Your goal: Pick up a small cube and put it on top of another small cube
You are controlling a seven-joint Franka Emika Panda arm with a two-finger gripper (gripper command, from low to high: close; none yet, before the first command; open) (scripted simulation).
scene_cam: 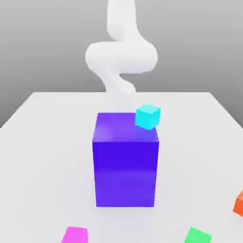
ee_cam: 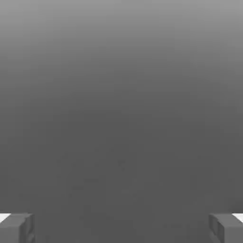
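Step in hand: the opening approach. By the look of the table, no cube has been lifted yet, and the white Panda arm (scene_cam: 121,57) rises at the far edge, at 12 o'clock from the big block.

Gripper: in the hand view the gripper (ee_cam: 121,228) shows two grey fingertips (ee_cam: 16,228) set far apart at the frame's edges, jaws spread wide with nothing between them but plain grey surface.

Small magenta cube: the small magenta cube (scene_cam: 75,235) sits on the white table (scene_cam: 42,156) at the near edge of the exterior view, at about 7 o'clock from the big block, well apart from the arm.

Small green cube: the small green cube (scene_cam: 197,236) rests on the table at about 5 o'clock from the big block, well apart from the magenta one.

Big block: a tall blue-violet block (scene_cam: 126,163) stands mid-table, between the arm and both task cubes.

Bystanders: a small cyan cube (scene_cam: 147,116) appears at the block's far right top corner; whether it rests on the block or on the table behind cannot be told. A small orange cube (scene_cam: 239,203) lies at about 4 o'clock, at the exterior view's right edge.

Next move, as a judgement: the arm needs to reach past or over the tall block, bring its spread jaws down squarely around the magenta cube, and close.

Risk: a low path could clip the block or the cyan cube.
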